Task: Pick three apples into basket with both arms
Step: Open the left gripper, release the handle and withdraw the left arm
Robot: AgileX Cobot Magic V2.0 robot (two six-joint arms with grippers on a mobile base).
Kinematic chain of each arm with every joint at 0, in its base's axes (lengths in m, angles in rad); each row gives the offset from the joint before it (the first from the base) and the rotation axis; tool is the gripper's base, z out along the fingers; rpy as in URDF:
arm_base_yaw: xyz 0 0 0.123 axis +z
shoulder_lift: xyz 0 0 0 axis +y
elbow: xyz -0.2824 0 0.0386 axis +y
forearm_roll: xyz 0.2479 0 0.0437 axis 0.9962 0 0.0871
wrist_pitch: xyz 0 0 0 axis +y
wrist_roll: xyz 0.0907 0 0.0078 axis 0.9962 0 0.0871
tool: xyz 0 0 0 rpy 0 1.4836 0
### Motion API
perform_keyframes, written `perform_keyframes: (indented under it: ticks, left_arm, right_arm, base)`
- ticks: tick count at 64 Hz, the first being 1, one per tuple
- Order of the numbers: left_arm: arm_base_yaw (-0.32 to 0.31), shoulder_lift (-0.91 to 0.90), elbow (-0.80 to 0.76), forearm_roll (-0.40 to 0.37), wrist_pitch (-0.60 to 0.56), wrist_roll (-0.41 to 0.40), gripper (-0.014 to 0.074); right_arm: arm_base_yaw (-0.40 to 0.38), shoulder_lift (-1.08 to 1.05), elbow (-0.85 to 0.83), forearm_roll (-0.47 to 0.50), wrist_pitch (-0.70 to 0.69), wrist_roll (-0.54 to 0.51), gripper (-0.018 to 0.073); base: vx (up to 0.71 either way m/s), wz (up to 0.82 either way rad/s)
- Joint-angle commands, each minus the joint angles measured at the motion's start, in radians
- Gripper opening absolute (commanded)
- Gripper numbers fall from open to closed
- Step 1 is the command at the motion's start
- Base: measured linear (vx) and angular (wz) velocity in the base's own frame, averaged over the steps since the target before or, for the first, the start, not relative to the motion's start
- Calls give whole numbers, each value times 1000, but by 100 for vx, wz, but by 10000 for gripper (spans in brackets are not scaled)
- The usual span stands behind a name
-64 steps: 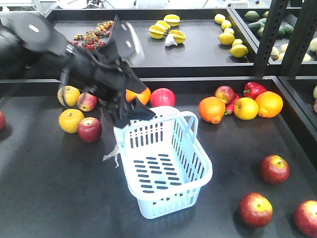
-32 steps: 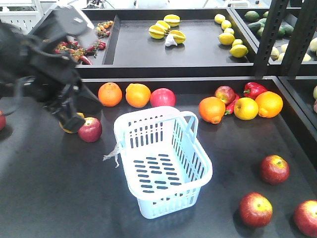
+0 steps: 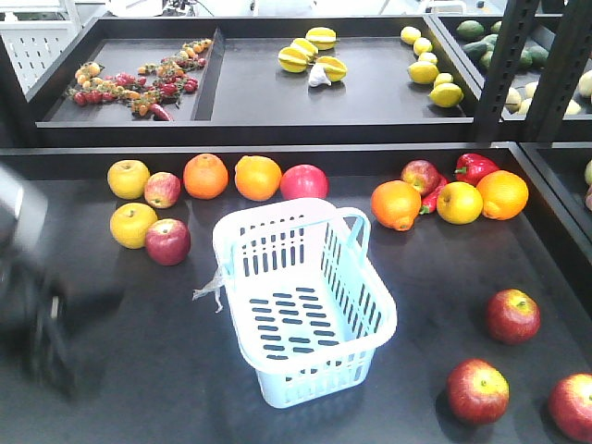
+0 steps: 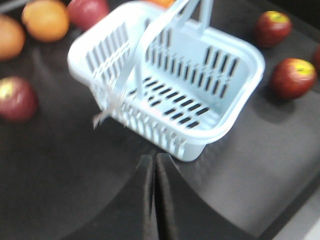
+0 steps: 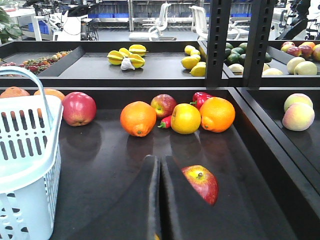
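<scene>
Apples, three dark red ones with yellow-green tops, lie on the dark table [image 3: 120,388] well right of the basket [image 3: 319,381] and outside it: the far apple [image 3: 512,315], the near apple [image 3: 477,390] and the corner apple [image 3: 572,405], which the picture's edge cuts. The pale blue basket stands at the table's middle, turned at a slant, with one handle [image 3: 356,222] raised on its far side and a clear plastic scrap [image 3: 211,289] hanging from its left rim. A fourth red apple [image 3: 167,241] sits left of the basket, touching a yellow apple [image 3: 132,225]. Along the back of the table stand oranges [image 3: 205,176], more yellow and red fruit and a red pepper [image 3: 475,166]. The shelf behind holds lemons [image 3: 435,79] and starfruit [image 3: 314,51]. The left arm [image 3: 32,314] is a dark blur at the left edge of the front view. From the left wrist view, the left gripper [image 4: 152,156] has its fingers pressed together with only a thin seam between them, empty, pointing at the basket's near corner. Two apples show beyond the basket there. The right gripper [image 5: 159,157] is likewise pressed together and empty, low over the table. One apple [image 5: 201,184] lies just right of it, partly hidden by the right finger, with the basket at the left edge.
</scene>
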Motion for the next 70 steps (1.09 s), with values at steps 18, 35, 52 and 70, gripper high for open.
perform_keyframes:
  ticks: [18, 35, 52, 70]
  left_arm:
    - [-1, -75, 386, -60, -429, -324, -8]
    - [-1, -77, 397, -59, -437, -323, -8]
    - [-1, -77, 397, -58, -437, -322, -8]
    - [-1, -79, 451, -46, -575, -319, -8]
  right_arm:
    - [-8, -10, 14, -11, -70, -9, -4]
    - [-8, -10, 14, -11, -70, -9, -4]
    - [-8, -10, 14, -11, -70, -9, -4]
    - [-8, -10, 14, -11, -87, -8, -4]
  base:
    - [0, 0]
    - [0, 0]
    - [0, 0]
    - [0, 0]
